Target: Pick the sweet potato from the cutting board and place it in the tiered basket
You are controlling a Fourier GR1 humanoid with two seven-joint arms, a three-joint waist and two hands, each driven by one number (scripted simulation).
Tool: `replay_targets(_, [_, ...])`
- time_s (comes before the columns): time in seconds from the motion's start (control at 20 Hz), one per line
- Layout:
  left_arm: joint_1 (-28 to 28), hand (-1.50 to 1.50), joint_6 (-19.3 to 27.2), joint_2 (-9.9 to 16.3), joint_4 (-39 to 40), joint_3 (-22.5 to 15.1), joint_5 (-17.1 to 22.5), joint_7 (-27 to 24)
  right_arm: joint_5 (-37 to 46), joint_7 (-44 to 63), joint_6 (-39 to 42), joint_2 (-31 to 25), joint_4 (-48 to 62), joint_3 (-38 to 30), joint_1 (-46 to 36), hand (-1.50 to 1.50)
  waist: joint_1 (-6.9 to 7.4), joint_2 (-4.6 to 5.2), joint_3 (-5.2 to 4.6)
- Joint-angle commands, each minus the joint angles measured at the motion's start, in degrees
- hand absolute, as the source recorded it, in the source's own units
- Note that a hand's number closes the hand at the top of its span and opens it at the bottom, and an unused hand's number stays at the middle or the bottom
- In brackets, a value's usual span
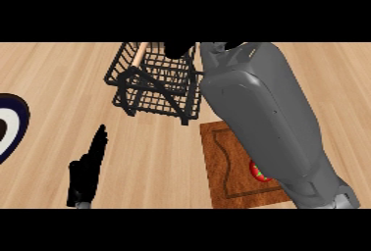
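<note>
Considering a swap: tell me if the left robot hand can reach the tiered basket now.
Probably yes: the left robot hand is open, and only bare counter lies between it and the tiered basket.

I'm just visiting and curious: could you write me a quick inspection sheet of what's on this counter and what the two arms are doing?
Surface: light wooden counter.
Job's things: black wire tiered basket at the back; brown cutting board in front of it. Sweet potato: not seen on the board; an orange-tan strip shows at the basket's top, too hidden to name.
Clutter: a red and green item on the board, mostly behind the right forearm; a dark-rimmed plate at the left edge.
Hands: right hand above the basket, mostly hidden; left hand resting low left, fingers straight.
Cables: nothing seen.
Surroundings: nothing seen beyond the counter.
</note>
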Motion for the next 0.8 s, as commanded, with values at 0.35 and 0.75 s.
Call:
replay_targets(0.35, [-1.9,0.0,-3.3,1.2,3.1,2.9,1.2,1.9,-3.6,-4.3,-17.3,0.1,22.1,6.1,-2.7,1.5,0.54,0.35,-0.25])
replay_targets(0.75, [-3.2,0.0,-0.9,-1.7,4.8,1.2,-1.4,0.8,-21.9,-10.4,-28.4,0.0,25.5,2.2,-0.5,-1.5,1.67,0.73,-0.24])
